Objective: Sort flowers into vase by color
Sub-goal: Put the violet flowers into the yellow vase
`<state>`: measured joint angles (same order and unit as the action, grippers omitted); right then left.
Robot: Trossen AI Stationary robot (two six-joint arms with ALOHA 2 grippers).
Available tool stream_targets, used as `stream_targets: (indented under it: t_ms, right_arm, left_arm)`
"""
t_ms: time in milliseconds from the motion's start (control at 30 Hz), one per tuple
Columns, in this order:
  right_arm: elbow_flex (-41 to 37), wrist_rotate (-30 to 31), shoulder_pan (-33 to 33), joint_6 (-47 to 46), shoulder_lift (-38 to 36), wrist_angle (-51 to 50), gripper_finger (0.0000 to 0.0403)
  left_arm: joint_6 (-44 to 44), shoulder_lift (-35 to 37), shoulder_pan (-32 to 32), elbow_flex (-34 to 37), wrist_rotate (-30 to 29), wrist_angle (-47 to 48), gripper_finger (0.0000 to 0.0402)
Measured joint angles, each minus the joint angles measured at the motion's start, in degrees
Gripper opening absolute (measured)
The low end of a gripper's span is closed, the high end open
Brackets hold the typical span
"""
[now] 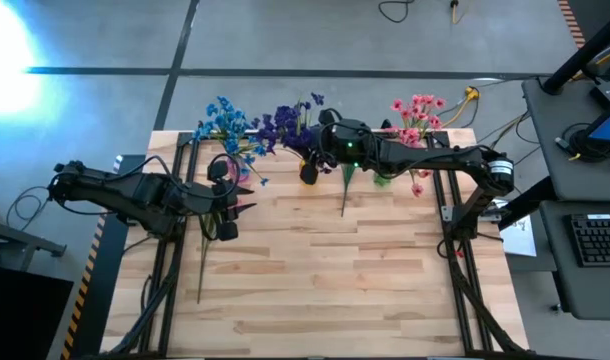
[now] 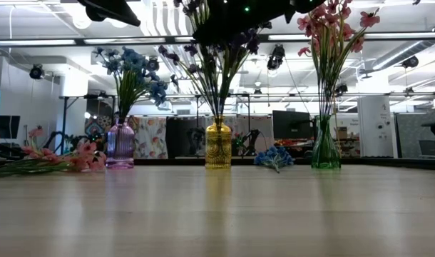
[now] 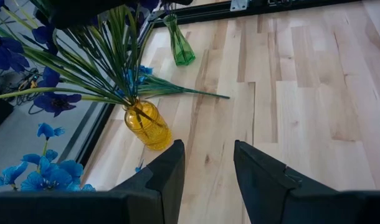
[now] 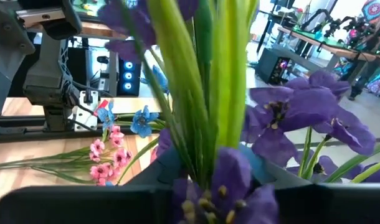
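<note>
Three vases stand along the table's far edge. A pink-tinted one (image 2: 120,146) holds blue flowers (image 1: 223,125), a yellow one (image 2: 218,146) holds purple flowers (image 1: 288,125), and a green one (image 2: 324,151) holds pink flowers (image 1: 415,112). My right gripper (image 1: 309,168) hovers over the yellow vase; in its wrist view it (image 4: 218,177) is open, with the purple bunch's green stems (image 4: 205,93) between the fingers. My left gripper (image 3: 209,165) is open and empty, above the table's left part (image 1: 241,197). A loose pink sprig (image 2: 64,160) and a blue sprig (image 2: 274,157) lie flat on the table. My right gripper stands with one finger on each side of the upright green stems (image 4: 202,143) of the purple bunch, coming in nearly level from the side over the yellow vase. Blossoms hide the fingers' inner sides, so I cannot tell whether they touch the stems.
The loose pink sprig's stem (image 1: 203,262) runs toward the near-left edge beneath my left arm. The blue sprig's stem (image 1: 344,192) lies between the yellow and green vases. Bare wood (image 1: 325,290) fills the near half. Black frame rails (image 1: 175,250) run along both sides.
</note>
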<state>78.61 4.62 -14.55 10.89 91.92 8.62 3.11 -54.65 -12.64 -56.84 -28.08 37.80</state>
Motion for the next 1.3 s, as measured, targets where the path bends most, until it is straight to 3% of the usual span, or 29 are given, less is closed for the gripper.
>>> stream_targets:
  t_ms: [233, 733, 1000, 1300]
  right_arm:
    - [0.0, 3.4, 0.0, -1.8, -0.4, -1.5, 0.0136]
    - [0.0, 3.4, 0.0, -6.6, -1.7, -2.8, 0.0231]
    - [0.0, 3.0, 0.1, -7.2, -3.6, -4.2, 0.0261]
    - [0.0, 2.9, 1.2, -6.6, -5.6, -5.5, 0.0266]
  left_arm:
    - [0.0, 0.0, 0.0, 0.0, 0.0, 0.0, 0.0123]
    - [0.0, 0.0, 0.0, 0.0, 0.0, 0.0, 0.0123]
    - [0.0, 0.0, 0.0, 0.0, 0.0, 0.0, 0.0123]
    - [0.0, 0.0, 0.0, 0.0, 0.0, 0.0, 0.0123]
